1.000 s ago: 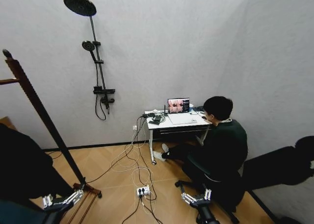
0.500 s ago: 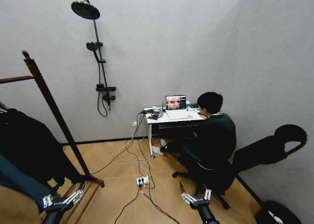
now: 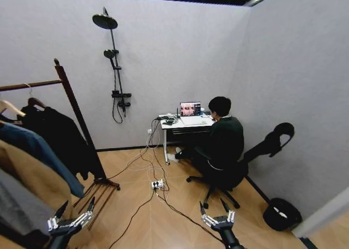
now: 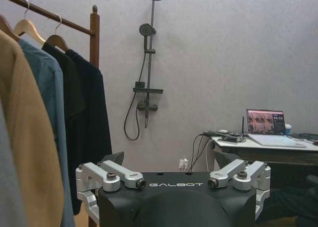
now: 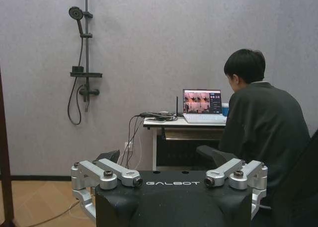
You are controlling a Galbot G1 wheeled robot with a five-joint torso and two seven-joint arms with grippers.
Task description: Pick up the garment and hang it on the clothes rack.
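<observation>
Both grippers hang low at the near edge of the head view, spread wide and holding nothing: the left gripper (image 3: 73,209) sits at the lower left with its dark fingertips apart, the right gripper (image 3: 216,209) at the lower middle in the same splayed pose. Each wrist view confirms it, with the left gripper's fingers (image 4: 110,160) and the right gripper's fingers (image 5: 108,156) parted and only air between them.

Up and to the robot's left of both grippers stands the clothes rack (image 3: 70,104), so the left arm is clearly the nearer one. Its rod (image 3: 30,85) runs from the knob-topped post off toward the left edge, and the clothes hang down from it. The garment (image 3: 60,137) is the piece nearest the post, a plain black coat already on the rod by a wooden hanger (image 3: 36,102), its long axis vertical. It looks matte and soft, falling in loose folds, so I judge it would sag and swing if lifted. Beside it, farther from the post, hang a blue jacket (image 3: 38,151) and a tan coat (image 3: 30,186). In the left wrist view the garment (image 4: 82,117) shows edge-on, well apart from the gripper.
</observation>
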